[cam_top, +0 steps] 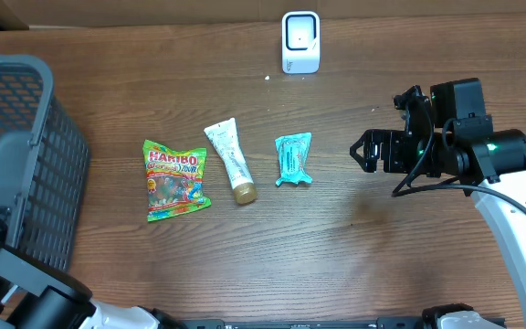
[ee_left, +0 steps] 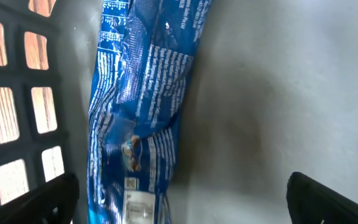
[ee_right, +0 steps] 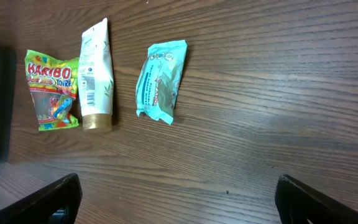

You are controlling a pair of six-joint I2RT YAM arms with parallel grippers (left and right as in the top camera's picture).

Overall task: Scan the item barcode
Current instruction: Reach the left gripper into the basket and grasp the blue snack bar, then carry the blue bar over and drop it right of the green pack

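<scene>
The right gripper point(cam_top: 368, 151) hangs over the right half of the worktop point(cam_top: 382, 256) with its jaws spread wide and nothing between them. The left gripper point(ee_left: 182, 208) is just as wide open and empty, looking down into the grey basket point(cam_top: 26, 146) at the worktop's left edge, where a blue packet point(ee_left: 142, 106) lies on the floor.

Three items wait in a row mid-worktop: a Haribo bag point(cam_top: 173, 178), a white tube point(cam_top: 231, 160) just beside it, and a teal packet point(cam_top: 293, 159) nearest the right gripper. The barcode scanner point(cam_top: 300, 41) stands at the far edge, well apart from all of them.

The likeliest trouble is the pick itself. The teal packet is flat and crinkly, so fingers coming straight down may skate off the film or shove it along the wood instead of pinching it. No barcode can be made out on its upper face, so even a good grasp may present the wrong side to the scanner and give no read. The tube shows its barcode facing up, but it is round and could roll when touched, nudging the Haribo bag. On the left, the open fingers could catch the basket's lattice wall as the arm lifts out and drag the basket.
</scene>
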